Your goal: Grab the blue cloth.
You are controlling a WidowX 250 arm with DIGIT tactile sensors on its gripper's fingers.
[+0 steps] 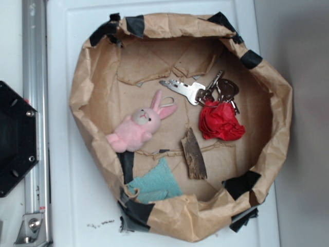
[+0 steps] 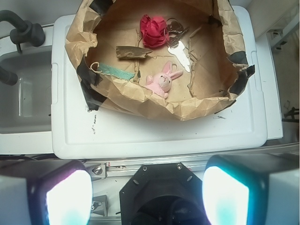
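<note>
The blue cloth [image 1: 154, 185] is a fuzzy teal piece lying against the near wall inside a crumpled brown paper basin [image 1: 77, 92]. From the wrist view the blue cloth [image 2: 115, 71] shows as a thin teal strip at the basin's left side, partly hidden by the paper wall [image 2: 197, 105]. My gripper [image 2: 147, 192] is open. Its two pale fingers [image 2: 70, 194] stand far apart at the bottom of the wrist view, well back from the basin and above the black robot base [image 2: 164, 197]. Nothing is between them. The exterior view does not show the gripper.
Inside the basin lie a pink plush bunny [image 1: 139, 128], a red wrinkly wad [image 1: 221, 122], a bunch of keys [image 1: 198, 91] and a piece of bark [image 1: 194, 154]. The basin stands on a white lid [image 1: 67, 154]. A metal rail [image 1: 33, 77] and the black base [image 1: 15, 139] are at the left.
</note>
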